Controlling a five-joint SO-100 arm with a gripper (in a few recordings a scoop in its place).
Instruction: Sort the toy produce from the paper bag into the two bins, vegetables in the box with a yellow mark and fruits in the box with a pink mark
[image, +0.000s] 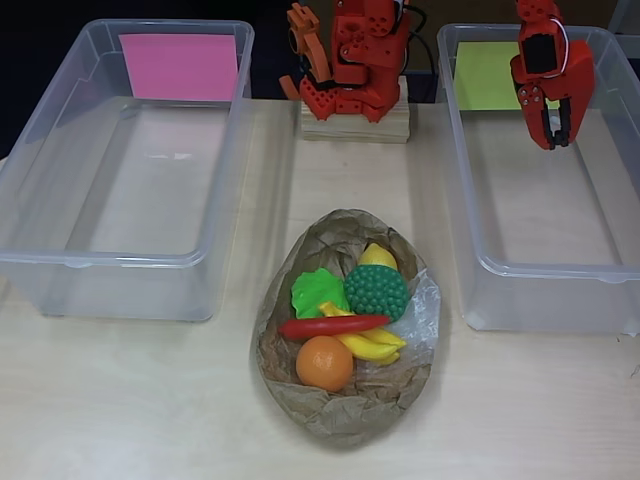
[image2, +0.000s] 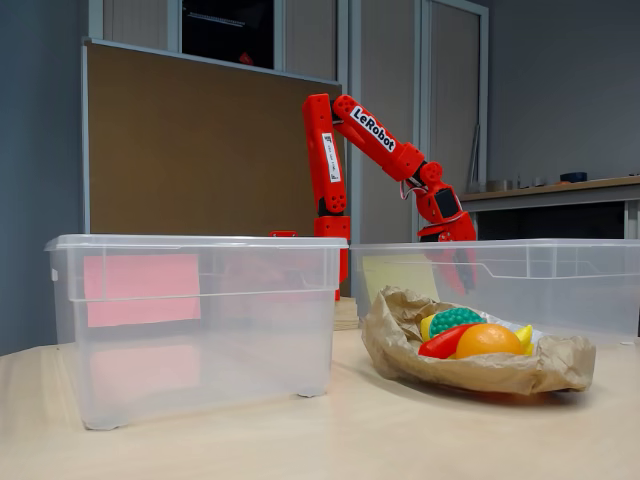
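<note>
Produce lay heaped in crumpled paper bag between bins: we saw orange, red chili, bananas, green knobbly piece. Gripper hung over yellow-marked bin, fingers closed, empty.

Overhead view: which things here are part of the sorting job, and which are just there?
Part of the job:
- paper bag
- orange
- banana
- red chili
- green bumpy piece
- lettuce leaf
- pink-marked bin
- yellow-marked bin
- gripper, over the yellow-marked bin

Just there:
- wooden block under the arm's base
- brown board behind the table
</note>
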